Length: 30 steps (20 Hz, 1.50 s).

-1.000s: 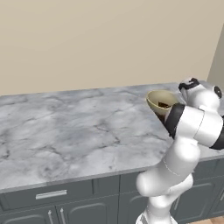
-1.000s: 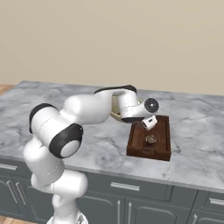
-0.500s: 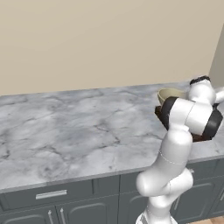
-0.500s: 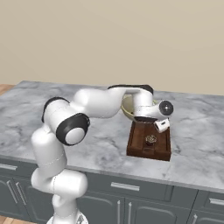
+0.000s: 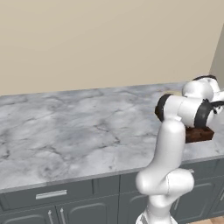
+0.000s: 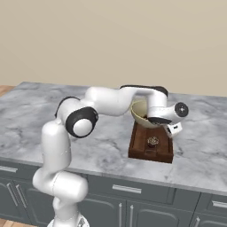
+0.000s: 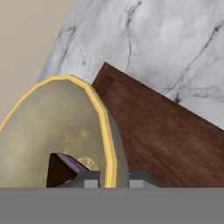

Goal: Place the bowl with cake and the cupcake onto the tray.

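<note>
**Bowl hangs over the tray's far end**

Starting at the left of the tool (image 7: 109, 177): the bowl (image 7: 52, 127) is clamped by its yellow rim, one fingertip inside and one outside, and its whole basin spreads off to that side. The cake (image 7: 61, 168) sits in the bottom of it, just beside the inner fingertip. In the right base view the bowl (image 6: 141, 111) is carried clear of the marble desk (image 6: 35, 115), tipped a little.

Moving right of the tool: the tray (image 7: 162, 131) lies below and beyond, its long axis running away on a diagonal, bare wood open under the grip. The right base view has the tray (image 6: 138, 150) directly beneath the tool (image 6: 155, 120), with the cupcake (image 6: 152, 141) already sitting on its near half.

So the drop looks to be straight down, keeping to the far end, away from that cupcake.
</note>
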{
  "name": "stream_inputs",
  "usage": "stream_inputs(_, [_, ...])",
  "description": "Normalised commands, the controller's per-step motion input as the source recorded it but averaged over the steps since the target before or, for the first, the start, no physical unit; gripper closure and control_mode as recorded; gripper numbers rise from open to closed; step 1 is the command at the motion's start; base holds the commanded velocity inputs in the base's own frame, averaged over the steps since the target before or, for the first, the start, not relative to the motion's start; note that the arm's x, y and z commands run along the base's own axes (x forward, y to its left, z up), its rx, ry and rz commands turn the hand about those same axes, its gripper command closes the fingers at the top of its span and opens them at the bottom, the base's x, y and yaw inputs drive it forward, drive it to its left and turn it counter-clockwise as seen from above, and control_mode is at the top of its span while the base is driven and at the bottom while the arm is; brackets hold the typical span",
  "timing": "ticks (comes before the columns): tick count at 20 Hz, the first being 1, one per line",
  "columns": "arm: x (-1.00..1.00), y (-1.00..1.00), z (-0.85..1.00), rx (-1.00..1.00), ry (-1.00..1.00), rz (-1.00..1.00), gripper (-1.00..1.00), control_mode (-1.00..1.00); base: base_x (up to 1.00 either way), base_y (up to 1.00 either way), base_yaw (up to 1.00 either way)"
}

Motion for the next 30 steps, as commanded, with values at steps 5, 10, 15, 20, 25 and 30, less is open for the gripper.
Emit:
stream_inputs(5, [0.13,-0.16,-0.38,0.0,0.09,0.0,1.0,-1.0,0.0,0.0,0.0])
stream_inputs(10, [0.22,-0.08,-0.42,0.0,0.08,0.0,1.0,-1.0,0.0,0.0,0.0])
stream_inputs(15, [0.19,-0.04,-0.42,0.0,0.06,0.0,1.0,-1.0,0.0,0.0,0.0])
stream_inputs(20, [0.1,0.0,0.01,0.0,0.02,0.0,-1.0,-1.0,0.0,0.0,0.0])
stream_inputs(25, [0.0,0.0,0.48,0.0,0.0,0.0,-1.0,-1.0,0.0,0.0,0.0])
stream_inputs(30, [-0.03,0.0,0.59,0.0,0.0,0.0,-1.0,-1.0,0.0,0.0,0.0])
